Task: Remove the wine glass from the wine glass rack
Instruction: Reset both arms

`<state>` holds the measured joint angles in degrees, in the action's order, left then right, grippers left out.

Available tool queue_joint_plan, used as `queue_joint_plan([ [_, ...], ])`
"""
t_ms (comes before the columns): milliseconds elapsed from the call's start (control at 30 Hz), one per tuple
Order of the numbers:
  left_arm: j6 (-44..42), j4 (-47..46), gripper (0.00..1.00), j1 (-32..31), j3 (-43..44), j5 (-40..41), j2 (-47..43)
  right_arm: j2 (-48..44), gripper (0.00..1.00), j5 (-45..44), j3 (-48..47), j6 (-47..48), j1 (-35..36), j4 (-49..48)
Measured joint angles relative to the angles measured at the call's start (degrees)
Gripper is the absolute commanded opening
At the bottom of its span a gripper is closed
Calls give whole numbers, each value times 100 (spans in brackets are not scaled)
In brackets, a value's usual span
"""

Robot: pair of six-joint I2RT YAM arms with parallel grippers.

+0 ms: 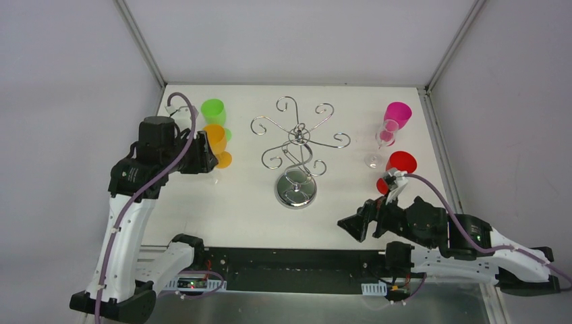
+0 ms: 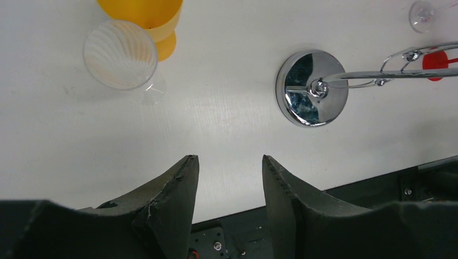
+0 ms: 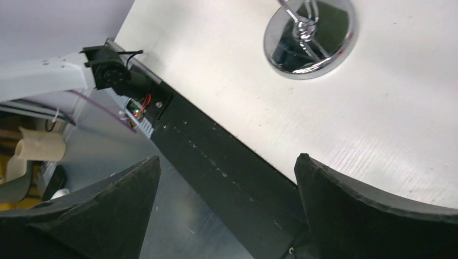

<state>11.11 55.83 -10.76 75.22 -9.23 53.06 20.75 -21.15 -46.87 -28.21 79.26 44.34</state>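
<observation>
The chrome wine glass rack [image 1: 297,145] stands mid-table on its round mirrored base [image 1: 295,190]; I see no glass on its curled arms. The base also shows in the left wrist view [image 2: 310,89] and the right wrist view [image 3: 310,40]. A clear ribbed wine glass [image 2: 120,55] stands on the table beside an orange glass [image 2: 145,13]. My left gripper [image 1: 202,155] is open and empty just in front of it [image 2: 229,157]. My right gripper [image 1: 354,226] is open and empty over the table's near edge [image 3: 227,159], right of the base.
A green glass [image 1: 213,111] and the orange glass [image 1: 216,142] stand at the back left. A magenta glass [image 1: 398,113], a clear flute [image 1: 386,135] and a red glass [image 1: 401,164] stand at the right. A black rail [image 1: 297,260] runs along the near edge.
</observation>
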Motion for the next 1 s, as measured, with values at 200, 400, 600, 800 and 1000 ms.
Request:
queue_joint_plan([
  [200, 2, -114, 55, 0, -232, -385, -452, 188, 99, -675, -232, 44, 0, 210],
  [400, 31, -208, 59, 0, -586, -745, -855, 413, 99, -1215, -407, 70, 0, 315],
  [600, 111, -310, 63, 0, -922, -1036, -1333, 833, 99, -1825, -616, 87, 0, 415],
  [800, 195, -413, 65, 0, -1185, -1215, -1679, 1062, 99, -2465, -629, 166, 0, 466],
  [1000, 306, -514, 66, 0, -1473, -1375, -1823, 1244, 99, -2813, -645, 280, -181, 503],
])
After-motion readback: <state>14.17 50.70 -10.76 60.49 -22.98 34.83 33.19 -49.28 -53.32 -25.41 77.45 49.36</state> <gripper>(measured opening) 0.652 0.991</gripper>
